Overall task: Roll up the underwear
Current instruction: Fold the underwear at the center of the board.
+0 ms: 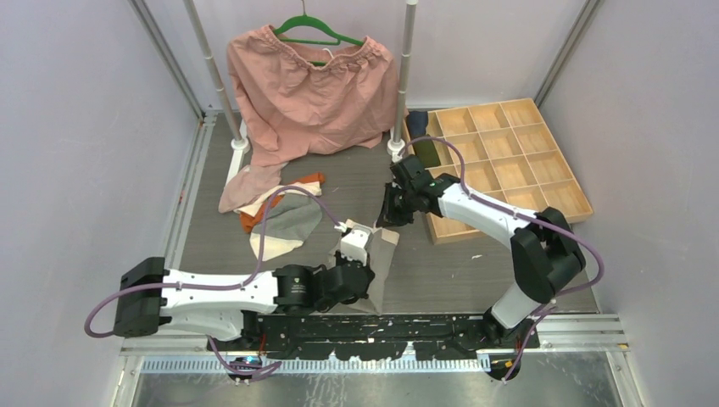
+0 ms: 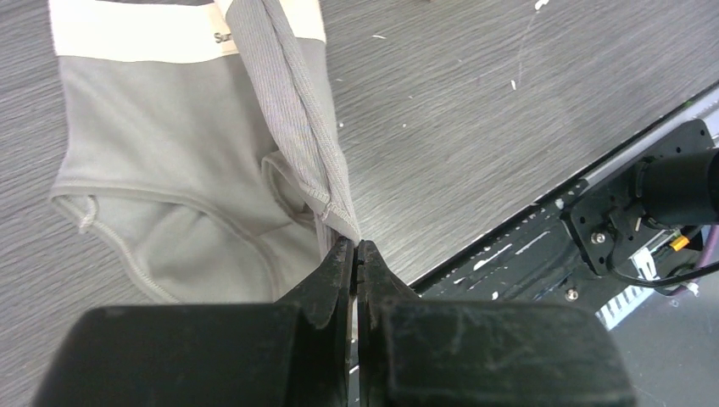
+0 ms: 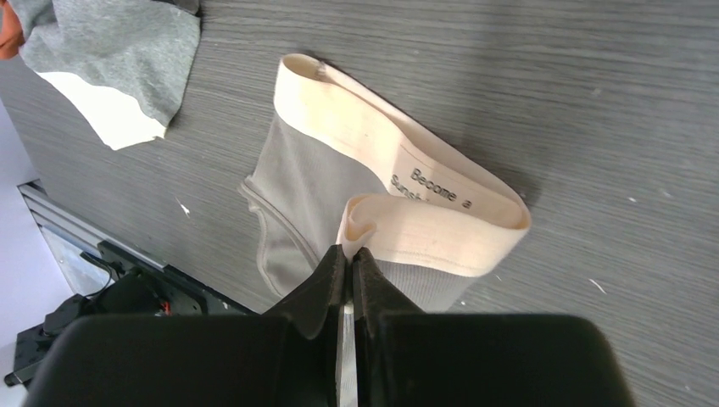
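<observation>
A grey underwear (image 1: 383,259) with a cream waistband lies on the table between my two grippers. In the left wrist view my left gripper (image 2: 356,243) is shut on a folded edge at the lower end of this underwear (image 2: 186,170). In the right wrist view my right gripper (image 3: 348,251) is shut on a fold of its cream waistband (image 3: 398,161), which bears printed letters. From above, the left gripper (image 1: 366,288) is at the garment's near end and the right gripper (image 1: 390,216) is at its far end. A pile of other underwear (image 1: 280,216), grey, cream, orange and pink, lies to the left.
A large salmon-pink garment (image 1: 309,93) hangs on a green hanger at the back between two poles. A wooden compartment tray (image 1: 509,161) stands at the right, with dark cloth rolls (image 1: 424,151) in its left cells. A dark rail (image 1: 381,326) runs along the near edge.
</observation>
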